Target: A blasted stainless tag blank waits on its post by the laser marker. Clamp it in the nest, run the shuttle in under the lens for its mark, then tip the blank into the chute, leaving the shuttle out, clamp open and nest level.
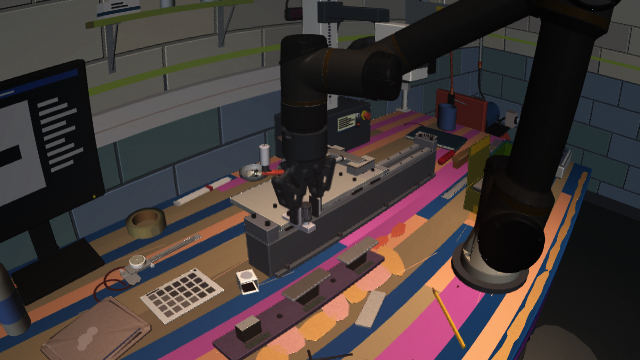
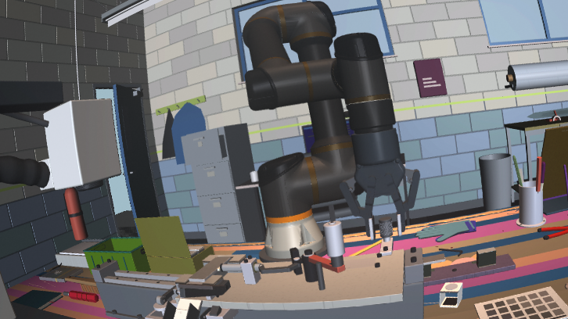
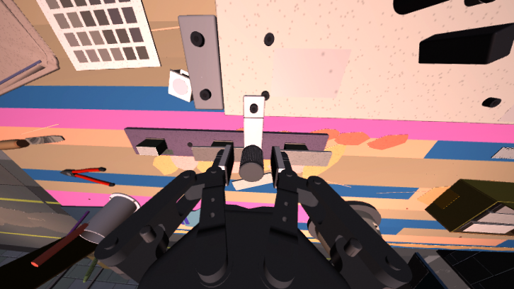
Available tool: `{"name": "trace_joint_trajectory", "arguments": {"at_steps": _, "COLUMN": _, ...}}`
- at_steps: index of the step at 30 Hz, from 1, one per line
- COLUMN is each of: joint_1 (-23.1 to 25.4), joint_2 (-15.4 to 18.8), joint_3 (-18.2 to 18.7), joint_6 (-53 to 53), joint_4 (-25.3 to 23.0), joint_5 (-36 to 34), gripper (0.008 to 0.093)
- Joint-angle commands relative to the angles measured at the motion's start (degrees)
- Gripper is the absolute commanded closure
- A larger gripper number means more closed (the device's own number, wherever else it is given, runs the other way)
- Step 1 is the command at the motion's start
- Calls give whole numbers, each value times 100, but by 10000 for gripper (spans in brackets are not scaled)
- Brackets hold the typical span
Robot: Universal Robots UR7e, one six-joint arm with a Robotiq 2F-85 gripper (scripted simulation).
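At the near end of the grey rail base, the pale shuttle plate (image 1: 280, 192) sits pulled out, and a white bracket with a knurled knob (image 3: 251, 163) sticks out from its front edge. My gripper (image 3: 248, 165) hangs over that knob, open and empty, a finger on either side of it (image 2: 384, 229). The toggle clamp with its red lever (image 2: 326, 262) stands further back on the plate. The tag blank (image 1: 360, 161) appears to lie in the nest (image 1: 350, 167) toward the middle of the rail. The white laser head (image 2: 81, 143) hangs over the far end.
Behind the rail stand the marker's control box (image 1: 350, 117) and a blue cup (image 1: 446, 116). A green bin and olive chute (image 2: 159, 242) sit at the far end. In front, a purple strip with posts (image 1: 305, 295), a swatch card (image 1: 181, 294) and a pencil (image 1: 448, 317) lie on the bench.
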Motion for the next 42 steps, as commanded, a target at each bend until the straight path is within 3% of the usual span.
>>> {"name": "trace_joint_trajectory", "arguments": {"at_steps": 1, "joint_1": 0, "joint_2": -2, "joint_3": -2, "joint_6": 0, "joint_4": -3, "joint_5": 0, "gripper": 534}}
{"name": "trace_joint_trajectory", "arguments": {"at_steps": 9, "joint_1": 0, "joint_2": -2, "joint_3": -2, "joint_6": 0, "joint_4": -3, "joint_5": 0, "gripper": 534}}
{"name": "trace_joint_trajectory", "arguments": {"at_steps": 29, "joint_1": 0, "joint_2": -2, "joint_3": -2, "joint_6": 0, "joint_4": -3, "joint_5": 0, "gripper": 929}}
{"name": "trace_joint_trajectory", "arguments": {"at_steps": 42, "joint_1": -108, "joint_2": -74, "joint_3": 66, "joint_6": -108, "joint_4": 2, "joint_5": 0, "gripper": 934}}
